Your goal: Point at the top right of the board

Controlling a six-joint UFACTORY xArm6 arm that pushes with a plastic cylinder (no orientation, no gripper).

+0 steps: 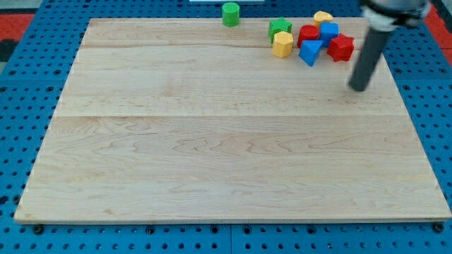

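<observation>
My tip rests on the wooden board near its right edge, in the upper right part of the view. The dark rod rises from it toward the view's top right. A cluster of blocks lies just left of and above the tip: a red block, a blue block, a red block, a blue block, a yellow block, a yellow hexagonal block and a green star block. A green cylinder stands apart at the board's top edge.
The board lies on a blue pegboard table. A red strip shows at the view's top left corner.
</observation>
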